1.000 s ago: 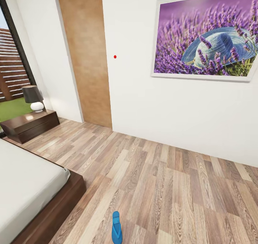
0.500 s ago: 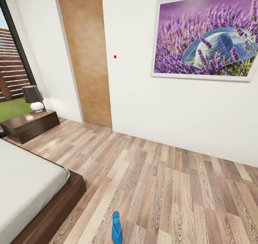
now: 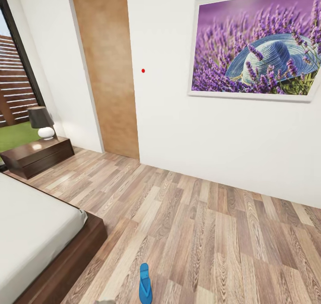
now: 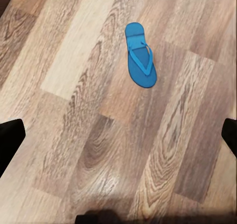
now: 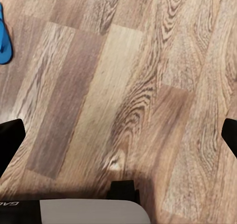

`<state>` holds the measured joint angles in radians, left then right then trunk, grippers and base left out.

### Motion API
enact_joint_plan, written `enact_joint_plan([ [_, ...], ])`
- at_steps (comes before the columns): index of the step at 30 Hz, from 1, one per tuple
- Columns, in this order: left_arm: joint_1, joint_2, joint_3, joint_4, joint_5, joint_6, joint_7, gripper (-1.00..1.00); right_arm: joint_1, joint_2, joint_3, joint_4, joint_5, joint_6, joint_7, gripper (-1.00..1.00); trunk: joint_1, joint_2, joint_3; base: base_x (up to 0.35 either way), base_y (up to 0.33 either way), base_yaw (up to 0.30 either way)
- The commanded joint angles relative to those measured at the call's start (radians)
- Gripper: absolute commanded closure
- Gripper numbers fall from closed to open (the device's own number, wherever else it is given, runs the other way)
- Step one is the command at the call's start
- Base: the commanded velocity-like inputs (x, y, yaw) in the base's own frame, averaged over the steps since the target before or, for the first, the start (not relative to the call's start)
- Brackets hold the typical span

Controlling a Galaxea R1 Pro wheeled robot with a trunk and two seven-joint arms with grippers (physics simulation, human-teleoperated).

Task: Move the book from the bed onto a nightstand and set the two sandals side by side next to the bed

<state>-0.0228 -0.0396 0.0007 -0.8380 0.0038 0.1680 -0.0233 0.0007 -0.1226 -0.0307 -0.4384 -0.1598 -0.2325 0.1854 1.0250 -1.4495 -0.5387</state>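
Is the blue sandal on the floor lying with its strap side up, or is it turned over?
Strap side up. The sandal lies flat on the wood floor, with the thong straps showing on top.

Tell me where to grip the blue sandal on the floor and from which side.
Come straight down on the sandal, which lies flat, sole down, on the wood floor. Probably pinch across its narrower heel end, behind the thong strap, with the open left gripper.
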Motion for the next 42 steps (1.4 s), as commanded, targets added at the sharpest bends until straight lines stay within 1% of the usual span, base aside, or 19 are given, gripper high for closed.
enact_joint_plan([
  [1,-0.01,-0.005,0.001,-0.023,0.0,0.044,-0.002,-1.0,0.0,0.0,-0.003,0.0,-0.011,-0.001,0.01,-1.0,0.0,0.0,-0.001,0.0,0.0,0.0],
  [3,-0.066,-0.017,0.001,-0.111,0.001,0.216,-0.003,-1.0,0.0,0.0,-0.004,0.0,-0.011,-0.001,0.009,-1.0,0.0,0.0,-0.001,0.0,0.0,0.0],
  [4,-0.111,-0.024,0.001,-0.171,0.002,0.318,-0.004,-1.0,0.0,0.0,-0.004,-0.001,-0.011,-0.001,0.009,-1.0,0.0,0.0,-0.001,0.0,0.0,0.0],
  [7,-0.156,-0.033,0.001,-0.225,0.006,0.399,-0.004,-1.0,0.0,0.0,-0.003,-0.001,-0.011,-0.001,0.01,-1.0,0.0,0.0,-0.001,0.0,0.0,0.0],
  [9,-0.169,-0.037,0.001,-0.239,0.013,0.419,-0.004,-1.0,0.0,0.0,-0.003,-0.001,-0.011,-0.001,0.01,-1.0,0.0,0.0,-0.001,0.0,0.0,0.0],
  [10,-0.178,-0.039,0.001,-0.249,0.024,0.432,-0.004,-1.0,0.0,0.0,-0.003,-0.001,-0.011,-0.001,0.01,-1.0,0.0,0.0,-0.001,0.0,0.0,0.0],
  [11,-0.186,-0.04,0.001,-0.255,0.04,0.44,-0.004,-1.0,0.0,0.0,-0.003,-0.001,-0.011,-0.001,0.01,-1.0,0.0,0.0,-0.001,0.0,0.0,0.0],
  [12,-0.194,-0.041,0.001,-0.259,0.069,0.446,-0.003,-1.0,0.0,0.0,-0.003,-0.001,-0.011,-0.001,0.01,-1.0,0.0,0.0,-0.001,0.0,0.0,0.0],
  [14,-0.198,-0.04,0.001,-0.262,0.089,0.449,-0.001,-1.0,0.0,0.0,-0.003,-0.001,-0.011,-0.001,0.01,-1.0,0.0,0.0,-0.001,0.0,0.0,0.0],
  [18,-0.202,-0.037,0.002,-0.264,0.105,0.451,0.0,-1.0,0.0,0.0,-0.002,-0.001,-0.011,-0.001,0.01,-1.0,0.0,0.0,-0.001,0.0,0.0,0.0],
  [26,-0.203,-0.033,0.004,-0.266,0.111,0.452,0.0,-1.0,0.001,0.0,-0.002,-0.001,-0.011,-0.001,0.011,-1.0,0.0,0.0,-0.001,0.0,0.0,0.0],
  [42,-0.203,-0.034,0.003,-0.265,0.112,0.452,0.0,-1.0,0.0,0.0,0.0,-0.002,-0.011,-0.001,0.011,-1.0,0.0,0.0,-0.001,0.0,0.0,0.0],
])
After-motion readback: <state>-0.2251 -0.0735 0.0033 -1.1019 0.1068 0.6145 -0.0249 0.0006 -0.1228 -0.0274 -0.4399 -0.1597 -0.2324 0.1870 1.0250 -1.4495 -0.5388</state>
